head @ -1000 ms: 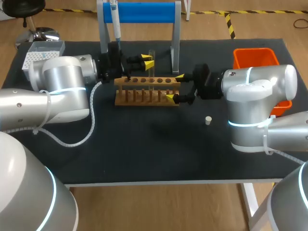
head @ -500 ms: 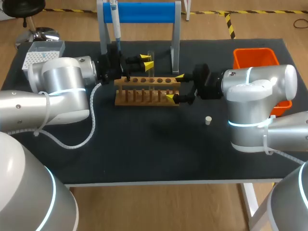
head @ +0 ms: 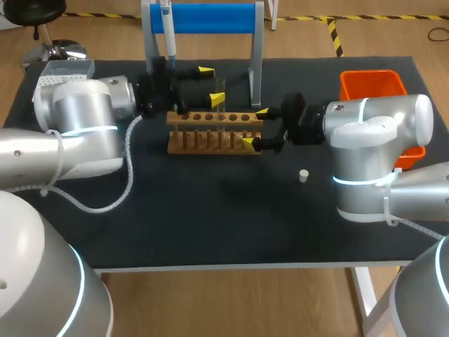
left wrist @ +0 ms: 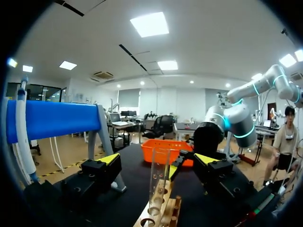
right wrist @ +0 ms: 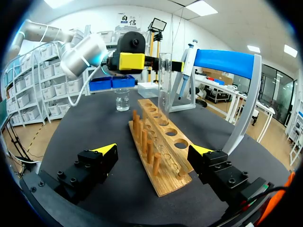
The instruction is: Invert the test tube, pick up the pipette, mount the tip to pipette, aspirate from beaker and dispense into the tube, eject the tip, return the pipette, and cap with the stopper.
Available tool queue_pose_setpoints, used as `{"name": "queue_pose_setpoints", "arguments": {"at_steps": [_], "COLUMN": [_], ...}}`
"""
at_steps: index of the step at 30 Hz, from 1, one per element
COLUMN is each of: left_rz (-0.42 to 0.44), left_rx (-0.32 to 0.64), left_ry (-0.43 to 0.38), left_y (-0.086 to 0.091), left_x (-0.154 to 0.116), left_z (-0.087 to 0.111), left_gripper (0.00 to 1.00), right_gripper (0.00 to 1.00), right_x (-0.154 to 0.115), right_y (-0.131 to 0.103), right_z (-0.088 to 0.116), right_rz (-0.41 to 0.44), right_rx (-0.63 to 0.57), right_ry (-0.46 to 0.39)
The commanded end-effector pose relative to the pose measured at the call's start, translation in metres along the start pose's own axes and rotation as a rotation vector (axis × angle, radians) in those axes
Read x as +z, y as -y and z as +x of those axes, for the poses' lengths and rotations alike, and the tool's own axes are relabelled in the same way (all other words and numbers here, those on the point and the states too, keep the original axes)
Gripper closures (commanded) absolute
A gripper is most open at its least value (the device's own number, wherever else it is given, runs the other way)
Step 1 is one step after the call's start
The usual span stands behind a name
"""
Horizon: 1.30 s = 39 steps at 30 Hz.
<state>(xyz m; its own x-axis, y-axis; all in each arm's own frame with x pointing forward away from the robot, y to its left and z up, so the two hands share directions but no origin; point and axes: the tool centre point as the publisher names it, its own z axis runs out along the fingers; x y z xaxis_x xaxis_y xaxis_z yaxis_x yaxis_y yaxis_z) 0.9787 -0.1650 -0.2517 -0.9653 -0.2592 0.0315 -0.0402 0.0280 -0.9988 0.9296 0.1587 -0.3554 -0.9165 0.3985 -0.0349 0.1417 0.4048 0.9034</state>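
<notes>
A clear test tube (head: 221,90) stands upright in the wooden rack (head: 210,133). My left gripper (head: 211,83) is open around its upper part; in the left wrist view the tube (left wrist: 159,179) shows a gap to each finger of that gripper (left wrist: 158,161). My right gripper (head: 255,127) is open, its fingers standing either side of the rack's right end (right wrist: 161,156) without touching it. The pipette (head: 168,31) hangs on the blue-barred stand (head: 203,17). A small white stopper (head: 304,175) lies on the mat. A glass beaker (right wrist: 122,99) stands to the left of the rack.
An orange bin (head: 372,86) sits at the back right, partly behind my right arm. A tip box (head: 66,71) sits at the back left corner. The stand's grey legs (head: 256,67) rise just behind the rack. Dark mat (head: 224,210) lies open at the front.
My left gripper has opened wide and let go of the test tube, which stays upright in the rack. The left arm has shifted slightly back and left. The right arm is still.
</notes>
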Motion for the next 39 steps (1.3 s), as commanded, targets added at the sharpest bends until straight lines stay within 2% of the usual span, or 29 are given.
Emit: {"name": "queue_pose_setpoints", "arguments": {"at_steps": [1, 9, 15, 23, 27, 32, 39], "left_rz": [-0.072, -0.141, -0.194, -0.257, -0.282, -0.303, -0.303], "left_rx": [-0.001, -0.015, -0.051, -0.091, -0.124, -0.170, -0.209], "left_ry": [0.013, 0.104, 0.175, 0.298, 0.366, 0.455, 0.581], "left_y": [0.020, 0.031, 0.032, 0.033, 0.027, 0.021, 0.019], "left_x": [-0.028, -0.078, -0.115, -0.170, -0.193, -0.224, -0.271], "left_z": [0.008, 0.012, 0.024, 0.055, 0.075, 0.098, 0.121], "left_gripper": [0.00, 0.00, 0.00, 0.00, 0.00, 0.00, 0.00], "right_gripper": [0.00, 0.00, 0.00, 0.00, 0.00, 0.00, 0.00], "right_x": [-0.001, -0.001, -0.001, -0.001, -0.001, -0.001, -0.001], "right_y": [0.000, 0.000, 0.000, 0.000, 0.000, 0.000, 0.000], "right_z": [0.000, 0.000, 0.000, 0.000, 0.000, 0.000, 0.000], "right_rz": [0.001, 0.001, 0.001, 0.001, 0.001, 0.001, 0.001], "right_rx": [0.000, 0.000, 0.000, 0.000, 0.000, 0.000, 0.000], "right_ry": [-0.002, -0.002, -0.002, -0.002, -0.002, -0.002, -0.002]}}
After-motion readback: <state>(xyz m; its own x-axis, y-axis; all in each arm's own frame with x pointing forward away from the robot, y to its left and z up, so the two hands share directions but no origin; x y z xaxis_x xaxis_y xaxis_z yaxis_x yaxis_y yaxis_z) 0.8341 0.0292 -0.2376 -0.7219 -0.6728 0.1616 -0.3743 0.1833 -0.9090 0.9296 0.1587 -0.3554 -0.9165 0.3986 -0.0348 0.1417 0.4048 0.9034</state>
